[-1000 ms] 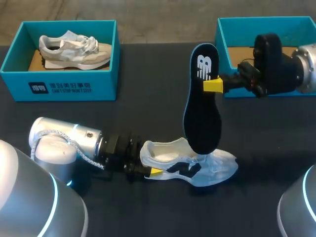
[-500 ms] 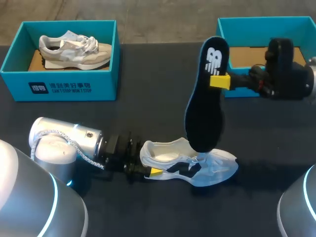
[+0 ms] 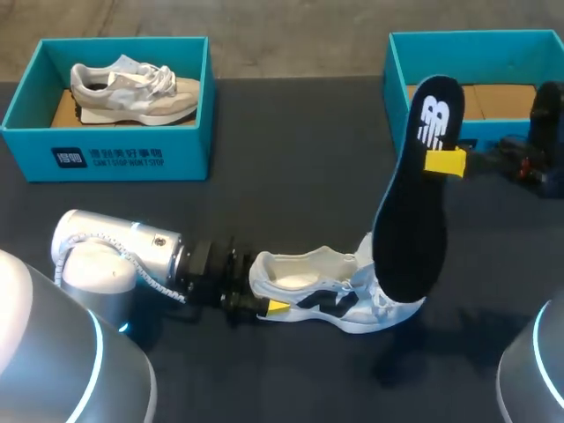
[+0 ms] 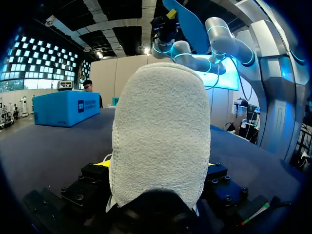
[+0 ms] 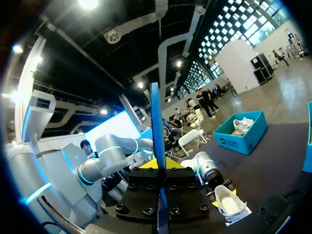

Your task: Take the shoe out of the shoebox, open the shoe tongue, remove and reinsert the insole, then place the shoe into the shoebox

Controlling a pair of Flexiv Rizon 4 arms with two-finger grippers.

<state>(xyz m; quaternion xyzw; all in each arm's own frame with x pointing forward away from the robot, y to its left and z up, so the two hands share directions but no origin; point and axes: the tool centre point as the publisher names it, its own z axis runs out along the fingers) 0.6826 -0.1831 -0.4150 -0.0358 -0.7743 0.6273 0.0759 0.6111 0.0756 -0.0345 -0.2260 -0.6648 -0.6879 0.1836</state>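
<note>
The shoebox (image 3: 106, 157) beyond the shoe (image 3: 326, 295) bears a black logo and print on its front wall; the insole (image 3: 414, 220) above the shoe bears a white logo.

Black insole (image 3: 410, 227), white shoe (image 3: 298, 278)

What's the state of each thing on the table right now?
white shoe: upright on table, heel gripped
insole: out of the shoe, held on end, tilted
left gripper: holding white shoe's heel
right gripper: shut on insole
left shoebox: open, beige shoe inside
right shoebox: open, no shoe visible inside
</note>
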